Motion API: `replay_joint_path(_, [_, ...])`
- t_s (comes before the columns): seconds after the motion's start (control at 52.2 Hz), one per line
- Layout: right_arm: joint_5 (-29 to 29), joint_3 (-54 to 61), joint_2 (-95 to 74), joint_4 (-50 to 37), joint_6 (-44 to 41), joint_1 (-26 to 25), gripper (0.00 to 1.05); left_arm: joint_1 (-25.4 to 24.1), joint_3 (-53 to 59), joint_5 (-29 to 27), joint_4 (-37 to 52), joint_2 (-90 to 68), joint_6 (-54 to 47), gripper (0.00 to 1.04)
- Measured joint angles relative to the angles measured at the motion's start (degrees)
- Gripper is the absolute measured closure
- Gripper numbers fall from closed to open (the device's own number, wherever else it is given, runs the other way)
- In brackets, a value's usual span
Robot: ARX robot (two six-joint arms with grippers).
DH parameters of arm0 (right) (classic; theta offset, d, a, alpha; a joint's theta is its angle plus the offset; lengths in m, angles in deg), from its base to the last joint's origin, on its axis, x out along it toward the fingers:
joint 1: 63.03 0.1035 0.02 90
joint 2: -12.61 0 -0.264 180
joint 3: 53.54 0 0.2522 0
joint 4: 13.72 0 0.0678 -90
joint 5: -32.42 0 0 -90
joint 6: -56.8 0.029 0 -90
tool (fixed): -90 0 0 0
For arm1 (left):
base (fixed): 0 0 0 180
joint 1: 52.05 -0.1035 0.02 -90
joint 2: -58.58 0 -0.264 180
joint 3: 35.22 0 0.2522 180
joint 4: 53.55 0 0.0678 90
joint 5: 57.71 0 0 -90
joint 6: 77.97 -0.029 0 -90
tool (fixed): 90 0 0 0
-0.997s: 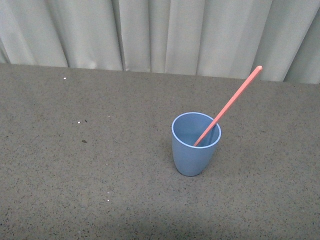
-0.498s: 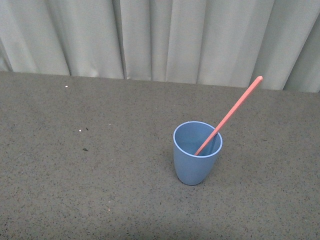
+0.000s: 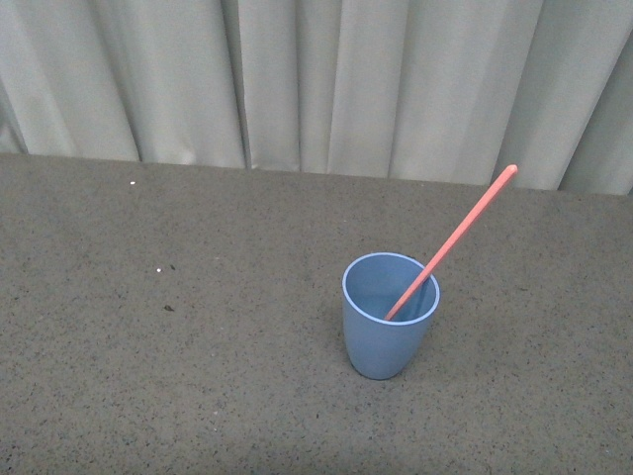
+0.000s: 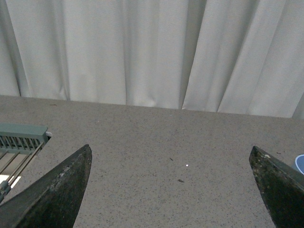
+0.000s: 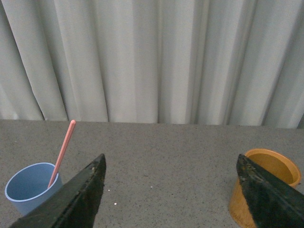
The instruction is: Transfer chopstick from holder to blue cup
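chopstick (image 3: 457,236) stands in the blue cup (image 3: 389,317), its lower end inside, its long axis leaning up toward two o'clock past the rim. cup sits upright on the grey surface (image 3: 178,356). left hand (image 4: 171,190) and right hand (image 5: 171,190) both hang with fingers spread wide, holding nothing. an orange cup (image 5: 261,183) stands near the right hand.

Open tabletop (image 3: 198,376) all round, blue cup (image 3: 386,341) with leaning chopstick (image 3: 460,236) and orange cup obstructing
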Motion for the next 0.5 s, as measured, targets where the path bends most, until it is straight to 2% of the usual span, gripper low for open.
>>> replay_joint_path(0.115, [0.0, 0.0, 0.0, 0.0, 0.1, 0.0, 0.08, 0.0, 0.0, 0.0, 0.0, 0.0, 0.0, 0.07])
replay_joint_path(0.173, [0.0, 0.0, 0.0, 0.0, 0.0, 0.0, 0.1, 0.0, 0.0, 0.0, 0.0, 0.0, 0.0, 0.07])
replay_joint_path(0.498, [0.0, 0.0, 0.0, 0.0, 0.0, 0.0, 0.09, 0.0, 0.0, 0.0, 0.0, 0.0, 0.0, 0.07])
